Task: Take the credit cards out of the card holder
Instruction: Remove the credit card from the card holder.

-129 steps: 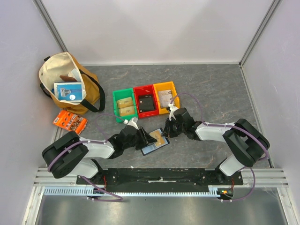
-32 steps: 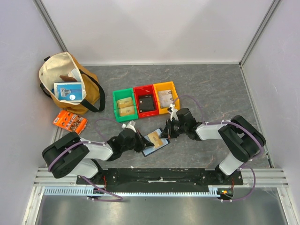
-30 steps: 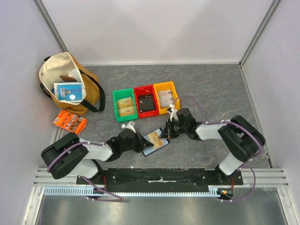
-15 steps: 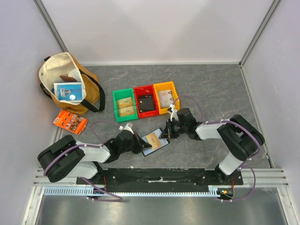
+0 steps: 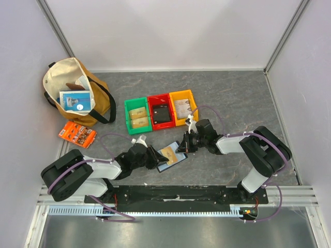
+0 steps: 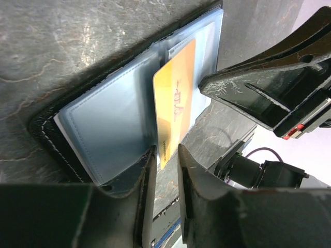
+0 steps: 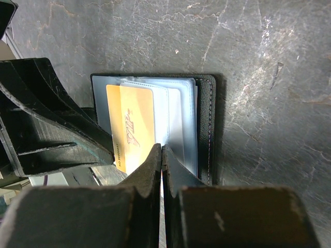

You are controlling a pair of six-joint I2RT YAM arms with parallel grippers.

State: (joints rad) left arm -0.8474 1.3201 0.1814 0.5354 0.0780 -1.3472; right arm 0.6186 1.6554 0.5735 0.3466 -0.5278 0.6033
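The card holder (image 5: 166, 164) lies open on the table between my arms, its grey-blue panels up; it also shows in the left wrist view (image 6: 108, 129) and the right wrist view (image 7: 204, 129). A yellow card (image 5: 170, 152) sticks partly out of a sleeve (image 6: 176, 98) (image 7: 135, 124). My left gripper (image 5: 158, 157) is narrowly open, and the card's free end sits between the jaws (image 6: 165, 155). My right gripper (image 5: 182, 147) is shut on a clear sleeve at the holder's edge (image 7: 162, 150).
Green (image 5: 126, 116), red (image 5: 151, 113) and yellow (image 5: 193, 97) bins stand in a row behind the holder; the red one holds a flat black item (image 5: 162, 114). A tan bag (image 5: 75, 93) and an orange packet (image 5: 76, 133) lie at the left.
My left gripper has shifted slightly at the card's near end and its jaws stand a little narrower. The holder and my right gripper have stayed in place.
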